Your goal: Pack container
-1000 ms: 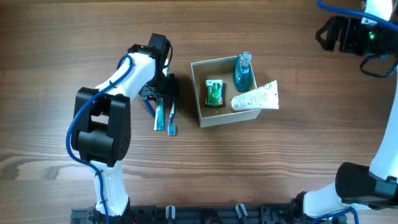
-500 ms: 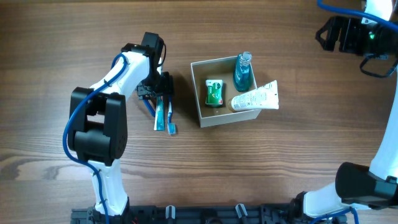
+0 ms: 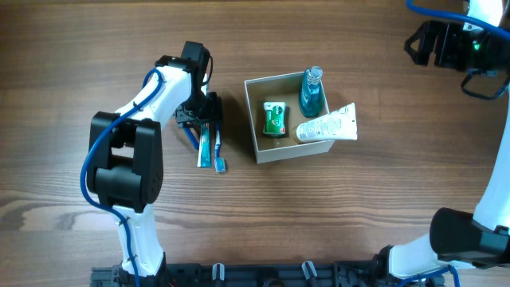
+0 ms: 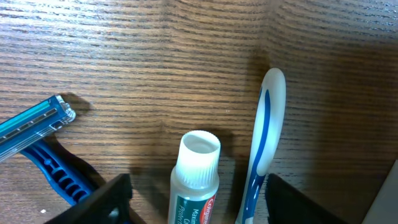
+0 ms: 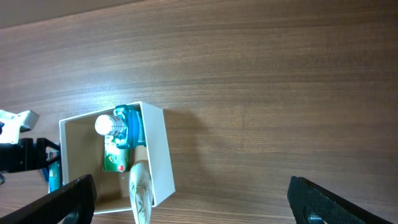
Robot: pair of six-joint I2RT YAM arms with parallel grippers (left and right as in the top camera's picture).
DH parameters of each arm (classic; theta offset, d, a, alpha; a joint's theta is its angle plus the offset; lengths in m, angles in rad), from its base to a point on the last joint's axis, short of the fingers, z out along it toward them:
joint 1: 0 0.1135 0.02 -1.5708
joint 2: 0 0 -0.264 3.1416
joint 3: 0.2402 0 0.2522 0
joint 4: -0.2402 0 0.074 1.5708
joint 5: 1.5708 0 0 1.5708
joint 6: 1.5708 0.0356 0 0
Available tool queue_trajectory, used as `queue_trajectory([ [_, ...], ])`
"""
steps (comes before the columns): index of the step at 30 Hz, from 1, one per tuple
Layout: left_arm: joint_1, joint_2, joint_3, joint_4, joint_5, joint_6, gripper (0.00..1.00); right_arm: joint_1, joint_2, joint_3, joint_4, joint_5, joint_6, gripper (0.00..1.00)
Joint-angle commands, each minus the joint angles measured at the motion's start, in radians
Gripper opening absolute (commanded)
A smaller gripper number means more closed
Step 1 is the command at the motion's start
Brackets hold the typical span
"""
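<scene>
- Picking up one of the loose items left of the container (image 3: pixel 253 119) seems to be the step in hand. The left gripper (image 3: pixel 205 114) hangs over them with its jaws wide and nothing held.
- In the left wrist view, the small toothpaste tube (image 4: pixel 195 171) and the toothbrush (image 4: pixel 266 118) both lie between the two fingers (image 4: pixel 107 202), close side by side. A plain closing would probably catch both, or pinch one askew.
- A good grasp probably takes one item only. The gripper should shift so that the fingers stand on both sides of the tube body, or of the toothbrush handle, before they close.
- The razor (image 4: pixel 34 124) lies just to the left of the left finger, and it should not be pushed during the descent.
- The container stands right of these items, near them but apart. It already holds a green pack (image 3: pixel 275 119) and a blue bottle (image 3: pixel 311 93), and a white tube (image 3: pixel 328 125) lies across its right wall.
- The free room seems to be at the left and near side of the box, so the next item is best laid there, flat, along the wall.
- The right gripper (image 5: pixel 191 186) is far and right, well apart from the box, with its jaws wide and empty. It probably does not need to take part.
</scene>
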Motion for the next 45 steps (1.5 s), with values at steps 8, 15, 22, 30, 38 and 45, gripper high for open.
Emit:
queue_trajectory([
  [8,-0.005,0.017,-0.006,-0.005,0.019,-0.005,0.68,0.002,0.002,0.002,0.003,0.013,-0.010,1.00],
  [15,-0.027,0.017,-0.006,-0.005,0.019,-0.034,0.70,0.002,0.002,0.002,0.003,0.013,-0.010,1.00],
  [22,0.012,0.017,-0.006,-0.005,0.020,-0.062,0.71,0.002,0.002,0.002,0.003,0.013,-0.010,1.00],
  [30,0.021,0.017,-0.006,-0.004,0.027,-0.047,0.71,0.002,0.002,0.002,0.003,0.013,-0.010,1.00],
  [38,0.021,0.016,-0.006,0.014,0.027,-0.051,0.71,0.002,0.002,0.002,0.003,0.013,-0.009,1.00],
  [45,0.021,0.002,0.087,0.005,0.027,-0.050,0.71,0.002,0.002,0.002,0.003,0.013,-0.009,1.00],
])
